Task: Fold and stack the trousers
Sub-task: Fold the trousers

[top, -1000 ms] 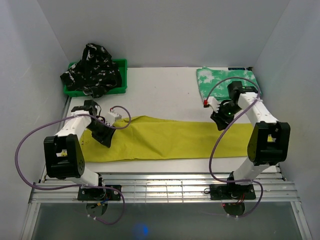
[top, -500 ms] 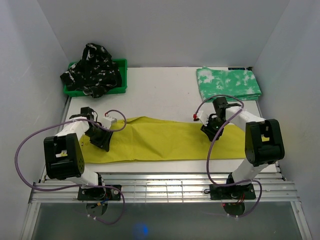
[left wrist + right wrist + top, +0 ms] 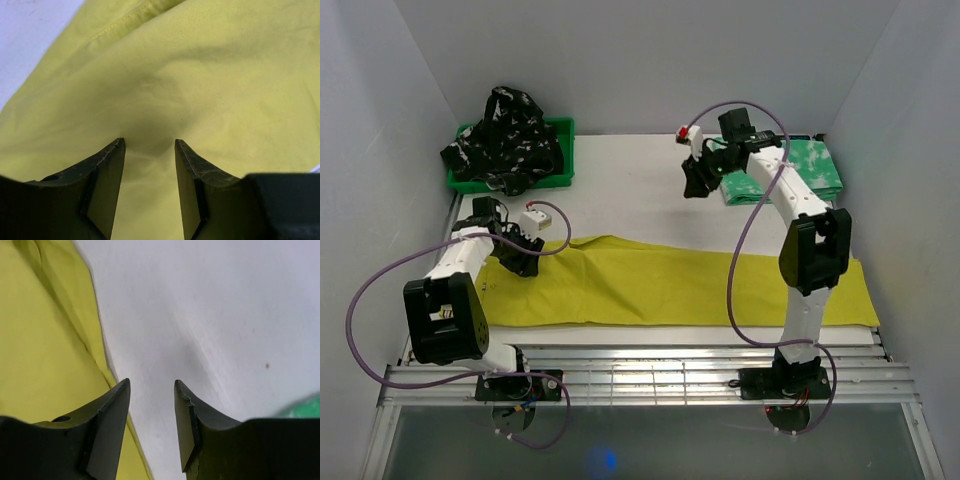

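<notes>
The long mustard-yellow trousers [image 3: 660, 285] lie spread flat across the front of the table. My left gripper [image 3: 517, 262] hovers low over their left end, jaws open, with only yellow cloth [image 3: 210, 75] beneath and nothing pinched between them [image 3: 150, 145]. My right gripper [image 3: 693, 190] is raised over the bare table behind the trousers, open and empty [image 3: 150, 385]; the yellow edge [image 3: 45, 340] shows at its left. The green-and-white pair [image 3: 815, 165] lies folded at the back right, just right of that gripper. The black patterned pair [image 3: 505, 140] is heaped in a bin.
The green plastic bin [image 3: 563, 128] stands at the back left corner. White walls close in the table on three sides. A slatted metal rail [image 3: 640, 375] runs along the near edge by the arm bases. A purple cable [image 3: 745, 270] hangs from the right arm over the trousers.
The right arm has lifted off the yellow trousers' right part and swung to the back of the table. The left gripper has shifted slightly back over the cloth.
</notes>
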Available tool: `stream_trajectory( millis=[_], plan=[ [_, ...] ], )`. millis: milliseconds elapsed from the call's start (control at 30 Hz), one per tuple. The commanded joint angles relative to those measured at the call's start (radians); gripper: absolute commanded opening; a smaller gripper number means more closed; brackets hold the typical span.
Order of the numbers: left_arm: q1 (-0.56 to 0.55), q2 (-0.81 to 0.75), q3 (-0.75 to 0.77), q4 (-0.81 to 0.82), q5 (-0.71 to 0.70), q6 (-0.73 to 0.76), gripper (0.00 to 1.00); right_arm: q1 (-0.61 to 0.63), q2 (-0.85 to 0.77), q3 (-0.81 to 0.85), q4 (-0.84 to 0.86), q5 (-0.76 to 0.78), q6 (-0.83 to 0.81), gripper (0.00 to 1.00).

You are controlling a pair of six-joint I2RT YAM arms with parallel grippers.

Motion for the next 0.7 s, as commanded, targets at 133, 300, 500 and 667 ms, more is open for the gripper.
stream_trajectory(
  millis=[133,300,500,667],
  plan=[
    [-0.035,-0.050,-0.098,0.120,0.051,-0.048,0.54,0.171,0.254,0.303,0.281,-0.149,0.659,0.43],
    [-0.069,-0.151,-0.240,0.136,-0.001,-0.040,0.53,0.306,0.309,0.271,0.442,-0.135,0.821,0.37],
    [-0.098,-0.265,-0.340,0.119,-0.060,0.016,0.52,0.380,0.414,0.297,0.549,-0.172,0.994,0.33],
    [-0.098,-0.294,-0.397,0.123,-0.080,0.026,0.52,0.423,0.459,0.291,0.597,-0.175,1.066,0.29]
  ],
)
